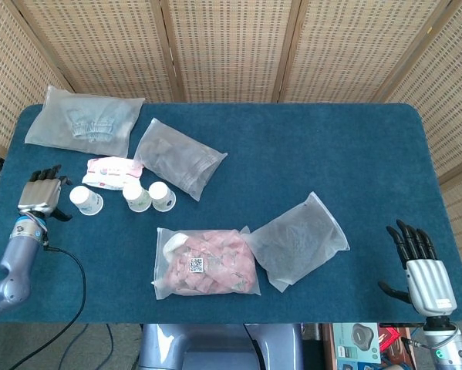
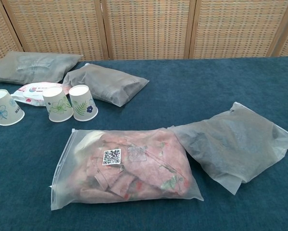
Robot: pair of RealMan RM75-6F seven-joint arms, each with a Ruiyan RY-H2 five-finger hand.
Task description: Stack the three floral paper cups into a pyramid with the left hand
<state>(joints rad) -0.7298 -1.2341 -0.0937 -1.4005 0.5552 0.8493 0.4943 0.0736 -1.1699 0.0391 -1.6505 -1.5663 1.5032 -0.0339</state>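
Three floral paper cups stand upside down on the blue table point(image 1: 315, 146), apart from one another. The left cup point(image 1: 85, 200) point(image 2: 4, 108) stands alone. The middle cup point(image 1: 136, 196) point(image 2: 57, 104) and the right cup point(image 1: 162, 196) point(image 2: 82, 102) stand side by side. My left hand point(image 1: 42, 193) hovers just left of the left cup, fingers apart, holding nothing and touching no cup. My right hand point(image 1: 422, 268) is held open near the table's front right corner. The chest view shows only a bit of my left hand, at its left edge.
A pink wipes pack point(image 1: 112, 169) lies just behind the cups. Further back lie a bagged pair of jeans point(image 1: 84, 119) and a grey bag point(image 1: 177, 158). A bag of pink floral cloth point(image 1: 206, 262) and another grey bag point(image 1: 296, 239) lie in front.
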